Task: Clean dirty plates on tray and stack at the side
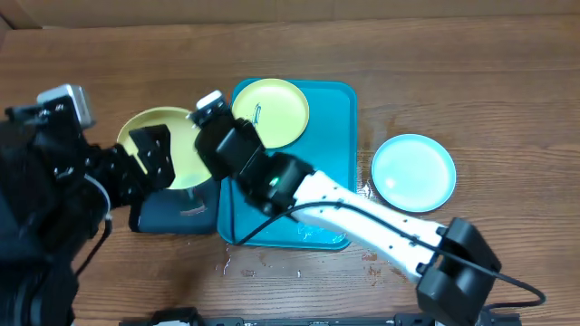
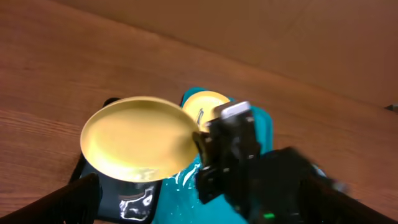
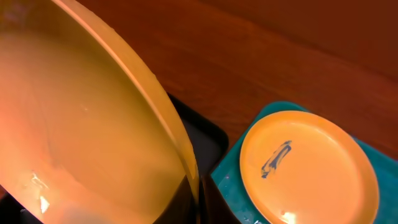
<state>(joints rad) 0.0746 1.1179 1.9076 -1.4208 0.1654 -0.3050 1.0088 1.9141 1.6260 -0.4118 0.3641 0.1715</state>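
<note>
Now R gripper [image 2: 200,138] pinches the rim of a yellow-green plate [image 2: 134,137], over black tray [image 1: 177,217], left of turquoise tray [image 1: 335,145]. L gripper [image 1: 154,156] gapes wide beside it. Smeared plate [image 1: 272,110] sits at turquoise tray's far end.

Brown wood-grain surface [image 1: 471,81] with fine horizontal grain, filling the overhead view, bordered along its far edge by a plain tan board backdrop [image 2: 280,31], under even warm light, with scattered small wet specks [image 1: 372,258] toward its front edge.
</note>
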